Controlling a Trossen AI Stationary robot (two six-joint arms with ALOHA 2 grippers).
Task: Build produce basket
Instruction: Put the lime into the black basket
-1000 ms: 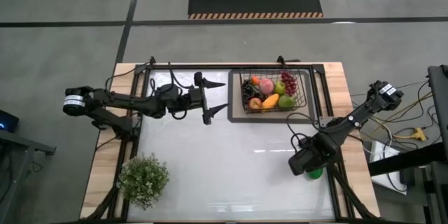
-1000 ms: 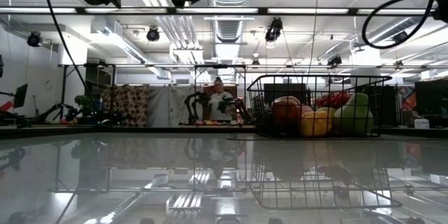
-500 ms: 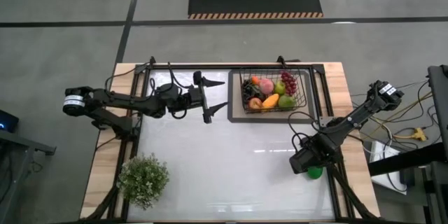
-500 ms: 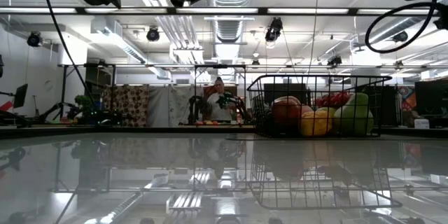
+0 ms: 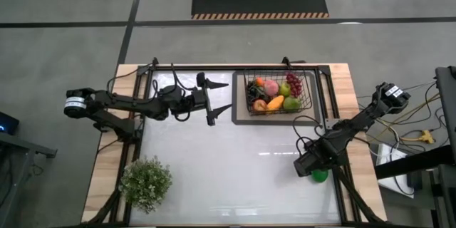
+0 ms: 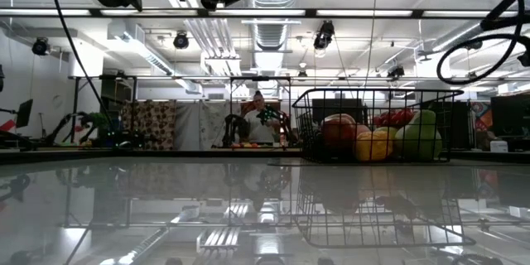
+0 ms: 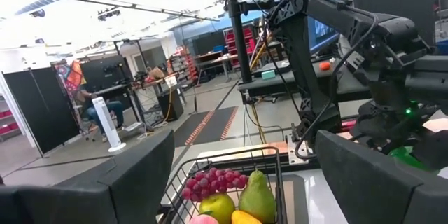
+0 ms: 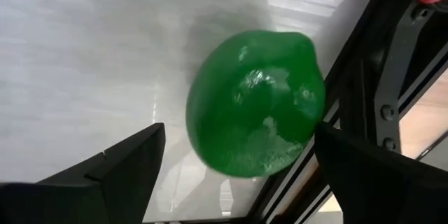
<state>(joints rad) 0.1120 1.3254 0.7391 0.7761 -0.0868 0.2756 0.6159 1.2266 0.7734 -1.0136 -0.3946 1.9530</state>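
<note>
Reaching down well in front of the rectangular black wire-mesh basket [image 5: 278, 92], the right gripper [image 8: 234, 164] is seen with fingers spread wide around a glossy green pepper [image 8: 255, 102] on the white tabletop [image 5: 228, 157], gripping nothing. The left gripper [image 5: 219, 100] is held level just left of the basket, wide open and empty.

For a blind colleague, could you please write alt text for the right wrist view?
A shiny green pepper lies on the white table near its dark edge frame. The right gripper is open, with one finger on each side of the pepper.
</note>
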